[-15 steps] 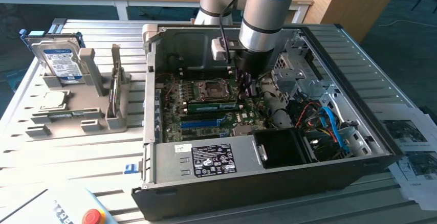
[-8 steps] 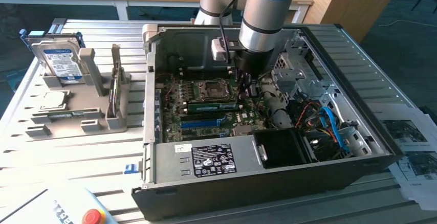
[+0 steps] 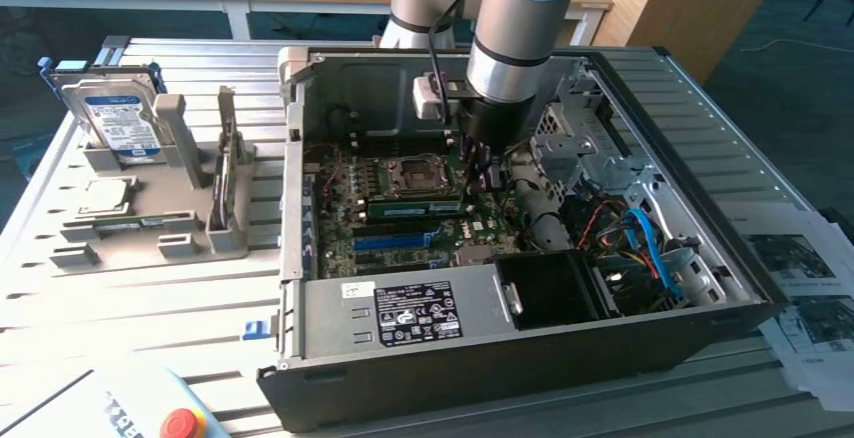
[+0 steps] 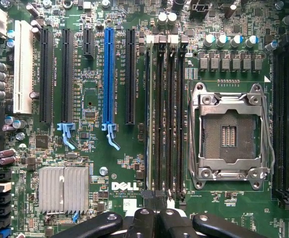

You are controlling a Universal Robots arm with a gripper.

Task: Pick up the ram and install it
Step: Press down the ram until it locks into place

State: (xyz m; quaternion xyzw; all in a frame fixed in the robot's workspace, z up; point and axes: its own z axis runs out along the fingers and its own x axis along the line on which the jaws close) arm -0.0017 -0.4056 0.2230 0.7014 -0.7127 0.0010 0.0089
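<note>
The ram is a long green stick standing on edge in the memory slots beside the CPU socket, inside the open computer case. My gripper reaches down into the case just off the exterior view's right end of that stick. In the wrist view the fingers meet at the gripper with nothing visible between them, just past one end of the black memory slots. The blue slot lies beside them, the empty CPU socket on the other side.
A grey holder at the exterior view's left carries a hard drive, upright thin boards and a chip. The power supply and blue cables crowd the case. A red stop button sits near the front.
</note>
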